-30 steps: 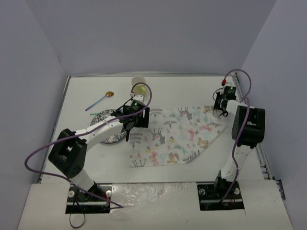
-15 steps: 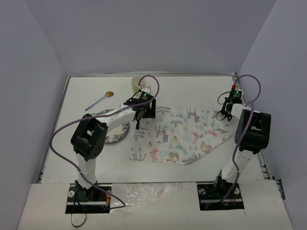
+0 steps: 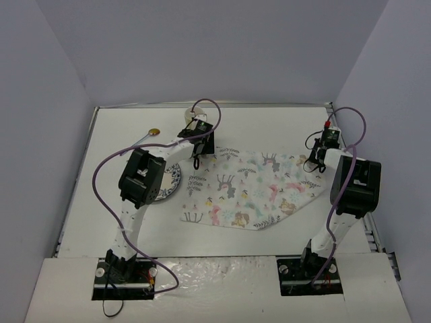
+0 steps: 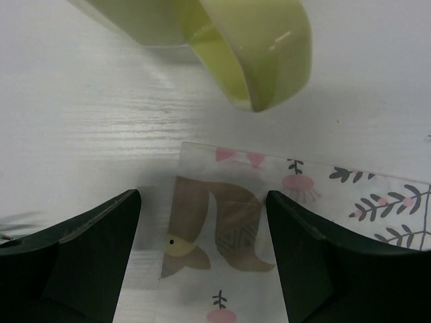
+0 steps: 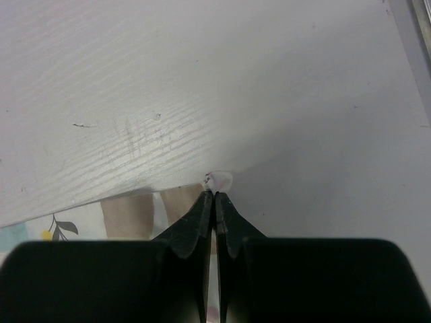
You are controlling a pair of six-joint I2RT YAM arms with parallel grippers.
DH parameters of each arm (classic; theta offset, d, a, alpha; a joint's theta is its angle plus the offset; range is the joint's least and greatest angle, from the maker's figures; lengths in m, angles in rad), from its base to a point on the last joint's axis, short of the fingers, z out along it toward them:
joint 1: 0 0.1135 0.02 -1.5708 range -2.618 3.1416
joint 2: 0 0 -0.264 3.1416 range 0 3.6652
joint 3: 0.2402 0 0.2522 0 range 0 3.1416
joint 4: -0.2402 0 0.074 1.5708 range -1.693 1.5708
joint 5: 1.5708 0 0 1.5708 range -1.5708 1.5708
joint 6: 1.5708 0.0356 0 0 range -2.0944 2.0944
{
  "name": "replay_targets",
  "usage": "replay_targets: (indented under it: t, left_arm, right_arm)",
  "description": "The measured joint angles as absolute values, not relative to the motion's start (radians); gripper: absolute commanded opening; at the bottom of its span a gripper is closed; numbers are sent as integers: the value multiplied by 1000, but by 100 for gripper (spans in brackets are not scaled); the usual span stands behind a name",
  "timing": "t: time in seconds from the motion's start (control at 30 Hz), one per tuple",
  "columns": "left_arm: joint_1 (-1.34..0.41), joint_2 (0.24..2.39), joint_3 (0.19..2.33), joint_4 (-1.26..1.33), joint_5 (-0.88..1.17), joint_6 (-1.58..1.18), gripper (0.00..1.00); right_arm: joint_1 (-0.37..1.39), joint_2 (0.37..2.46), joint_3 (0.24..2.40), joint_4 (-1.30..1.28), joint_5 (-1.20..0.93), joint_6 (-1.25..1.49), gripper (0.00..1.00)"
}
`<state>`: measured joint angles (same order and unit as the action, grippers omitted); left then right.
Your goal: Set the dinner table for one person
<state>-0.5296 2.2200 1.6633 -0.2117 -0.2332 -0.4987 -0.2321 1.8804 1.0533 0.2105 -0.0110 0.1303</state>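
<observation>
The white dinner table (image 3: 108, 215) carries a white cloth mat (image 3: 249, 192) printed with pastel animals, spread across its middle. My left gripper (image 3: 198, 156) is open and hangs over the mat's far left corner. In the left wrist view the corner (image 4: 222, 235) lies flat on the table between my gripper's (image 4: 202, 222) spread fingers, touching neither. My right gripper (image 3: 315, 161) is shut on the mat's far right corner. In the right wrist view the cloth tip (image 5: 219, 180) pokes out past my gripper's (image 5: 215, 195) closed fingertips.
A yellow-green cup (image 3: 189, 117) stands just beyond my left gripper and also shows in the left wrist view (image 4: 269, 47). A patterned plate (image 3: 167, 185) lies left of the mat, partly under my left arm. A gold-bowled spoon (image 3: 153, 132) lies at the far left. A metal edge strip (image 5: 417, 40) runs close to my right gripper.
My left gripper has moved toward the far edge, up to the cup. My right gripper has shifted slightly right. The mat now lies wider and flatter between them.
</observation>
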Motion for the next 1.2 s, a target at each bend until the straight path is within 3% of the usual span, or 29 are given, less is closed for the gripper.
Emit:
replay_targets:
  t: [0.27,0.33,0.43,0.67,0.97,1.2]
  left_arm:
    - [-524,2233,1671,-183,-214,-485,63]
    - [-524,2234,1671,-175,-205,-481,58]
    - [-524,2235,1671,-162,-183,-479,44]
    - [-523,2243,1659,-107,-148,-490,0]
    - [-523,2209,1600,-61,-123,-499,0]
    - [-528,1944,1507,-212,-127,-439,0]
  right_arm:
    - [-228,1872,1041,216,-25,131,0]
    - [-228,1870,1039,216,-30,131,0]
    - [-228,1869,1038,217,-33,131,0]
    - [-224,1865,1033,218,-40,132,0]
    - [-207,1806,1008,185,-67,136,0]
    - [-202,1502,1042,112,-87,138,0]
